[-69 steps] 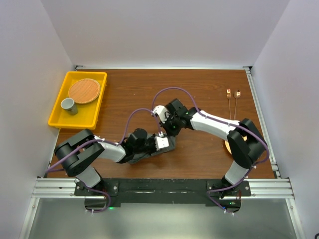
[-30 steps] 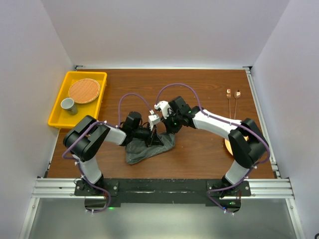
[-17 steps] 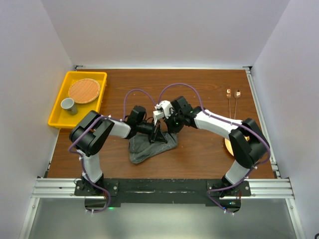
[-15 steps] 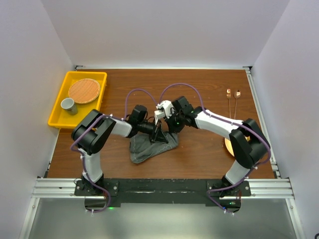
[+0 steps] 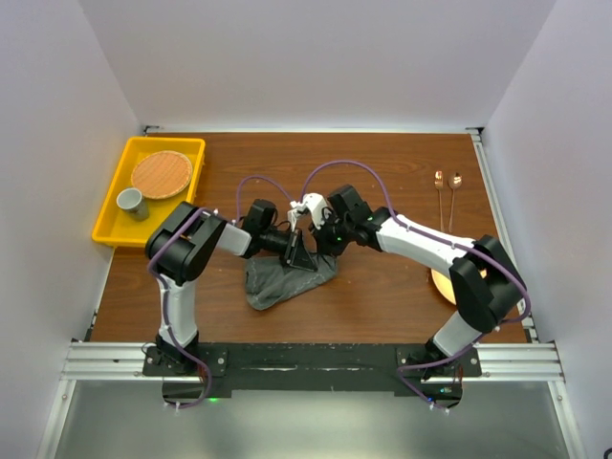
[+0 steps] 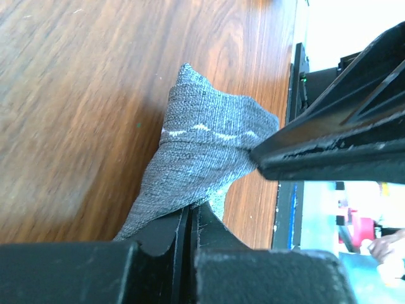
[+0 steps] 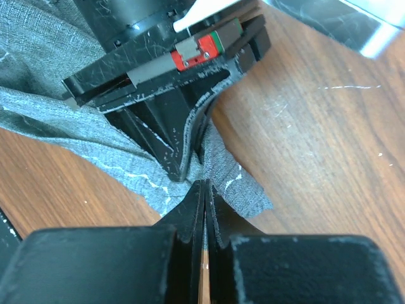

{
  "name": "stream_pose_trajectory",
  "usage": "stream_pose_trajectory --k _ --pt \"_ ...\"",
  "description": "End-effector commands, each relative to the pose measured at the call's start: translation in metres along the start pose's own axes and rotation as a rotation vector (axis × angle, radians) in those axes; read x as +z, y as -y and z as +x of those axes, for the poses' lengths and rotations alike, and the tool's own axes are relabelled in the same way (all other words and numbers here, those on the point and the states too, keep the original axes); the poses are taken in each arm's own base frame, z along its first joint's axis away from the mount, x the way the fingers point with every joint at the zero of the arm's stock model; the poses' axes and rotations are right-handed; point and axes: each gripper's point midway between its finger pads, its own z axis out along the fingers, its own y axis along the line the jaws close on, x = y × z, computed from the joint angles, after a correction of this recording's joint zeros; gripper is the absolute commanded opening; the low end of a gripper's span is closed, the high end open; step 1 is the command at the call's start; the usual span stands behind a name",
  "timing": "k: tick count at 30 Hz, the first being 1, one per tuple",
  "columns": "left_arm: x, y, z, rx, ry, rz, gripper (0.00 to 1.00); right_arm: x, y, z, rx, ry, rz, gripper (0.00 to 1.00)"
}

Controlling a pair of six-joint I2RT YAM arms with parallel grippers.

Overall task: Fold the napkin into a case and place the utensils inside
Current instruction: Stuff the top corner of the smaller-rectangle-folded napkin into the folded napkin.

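Note:
The dark grey napkin (image 5: 277, 280) lies bunched at the table's middle, one part pulled up between both grippers. My left gripper (image 5: 300, 258) is shut on a fold of it, seen close in the left wrist view as napkin (image 6: 202, 149) running into the left gripper (image 6: 190, 214). My right gripper (image 5: 318, 246) is shut on the napkin's edge right beside it; in the right wrist view the right gripper (image 7: 204, 184) pinches the napkin (image 7: 243, 187), tip to tip with the left gripper (image 7: 183, 142). The copper utensils (image 5: 447, 191) lie side by side at the far right. No case shape shows.
A yellow tray (image 5: 115, 229) at the far left holds a round woven mat (image 5: 161, 173) and a grey cup (image 5: 130, 202). A yellow-orange plate (image 5: 442, 283) peeks out from under the right arm. White walls close in the table's far, left and right sides.
The left arm's elbow has swung inward and away from me. Both grippers stayed shut on the napkin, which has shifted slightly and stands more gathered.

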Motion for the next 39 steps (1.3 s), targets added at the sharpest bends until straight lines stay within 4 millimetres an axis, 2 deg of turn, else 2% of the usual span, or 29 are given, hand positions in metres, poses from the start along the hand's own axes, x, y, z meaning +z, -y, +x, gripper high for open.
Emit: stream_pose_trajectory --k 1,5,14,17,21,24,30,33,39 --pt "-0.001 -0.013 0.0 -0.063 0.014 -0.036 0.0 -0.007 -0.006 -0.011 -0.051 0.059 -0.036 0.0" --pt "-0.002 0.0 -0.015 -0.051 0.022 -0.007 0.0 -0.002 -0.01 -0.01 -0.075 0.054 -0.069 0.0" --pt "0.002 0.005 -0.032 -0.09 0.025 0.01 0.0 0.004 -0.01 -0.007 -0.106 0.041 -0.087 0.0" --pt "0.004 -0.001 -0.032 -0.127 0.018 -0.003 0.0 0.008 -0.007 0.0 -0.104 0.019 -0.072 0.0" --pt "0.007 -0.013 -0.027 -0.173 0.005 -0.029 0.0 0.025 0.009 0.016 -0.082 -0.062 -0.016 0.0" --pt "0.007 -0.021 -0.027 -0.186 0.006 -0.054 0.0 0.033 0.012 0.025 -0.078 -0.102 -0.009 0.0" --pt "0.005 -0.023 -0.031 -0.241 0.032 -0.052 0.0 0.044 0.019 0.04 -0.057 -0.156 0.015 0.0" --pt "0.001 -0.019 -0.036 -0.238 0.053 -0.049 0.09 0.047 0.022 0.046 -0.048 -0.175 0.028 0.0" --pt "-0.01 -0.011 -0.047 -0.259 0.097 -0.045 0.18 0.049 0.027 0.06 -0.032 -0.217 0.059 0.0"
